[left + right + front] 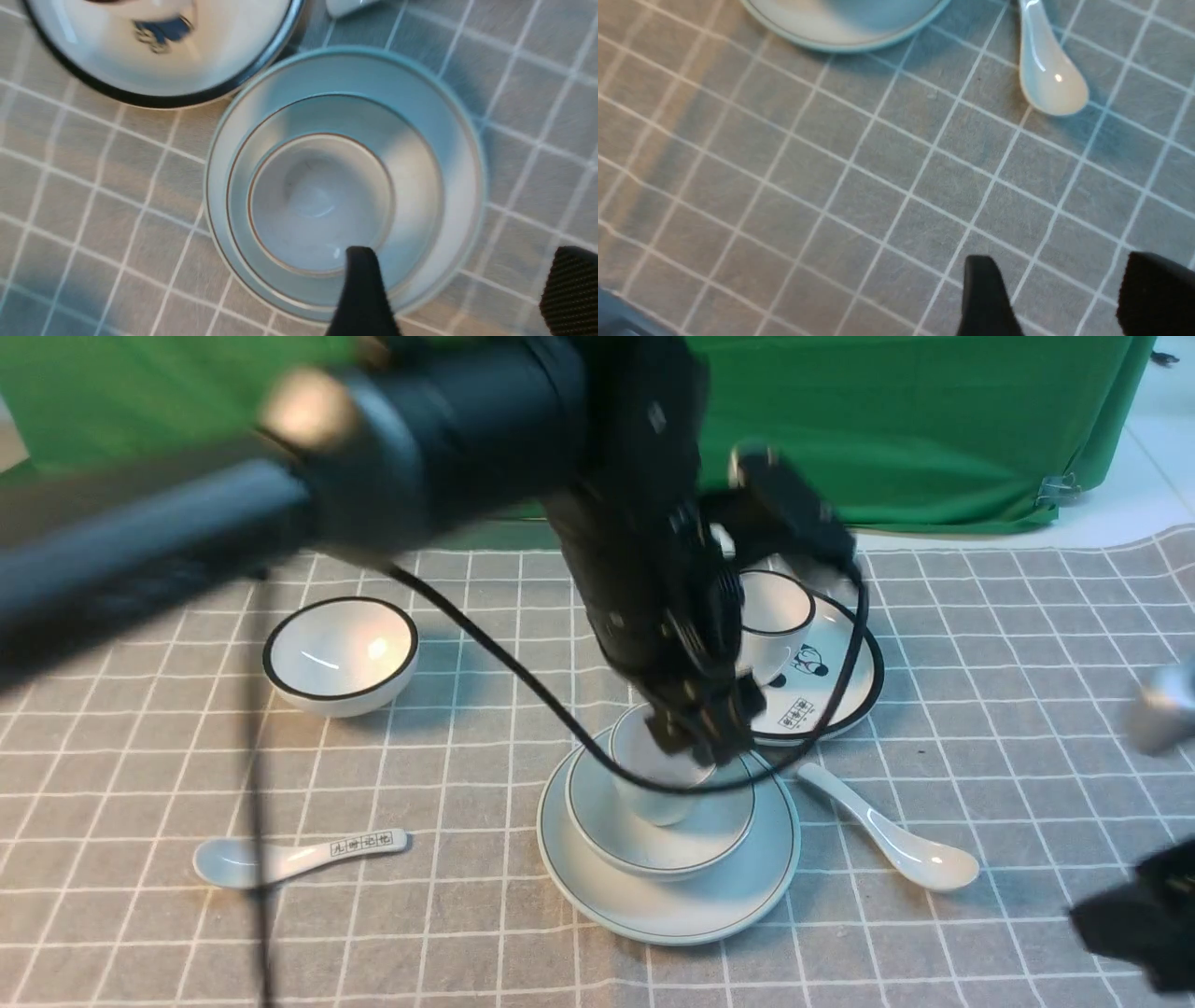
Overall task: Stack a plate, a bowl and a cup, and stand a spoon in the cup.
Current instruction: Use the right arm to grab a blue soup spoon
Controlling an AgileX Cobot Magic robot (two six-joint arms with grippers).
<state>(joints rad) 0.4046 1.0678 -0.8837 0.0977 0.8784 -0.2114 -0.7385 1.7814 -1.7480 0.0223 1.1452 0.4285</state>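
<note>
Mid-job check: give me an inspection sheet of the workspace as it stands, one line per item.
Surface: grey checked tablecloth; no spills seen.
Job's things: cup sits in bowl on plate; plain spoon lies on the cloth beside the plate, not yet in the cup.
Clutter: black-rimmed bowl; marked spoon; panda plate carrying black-rimmed cup.
Grippers: left gripper open over the stack; right gripper open above bare cloth near the plain spoon.
Cables: black cable loops down across the cup in the front view; contact cannot be told.
Surroundings: green backdrop cloth with a binder clip.
</note>
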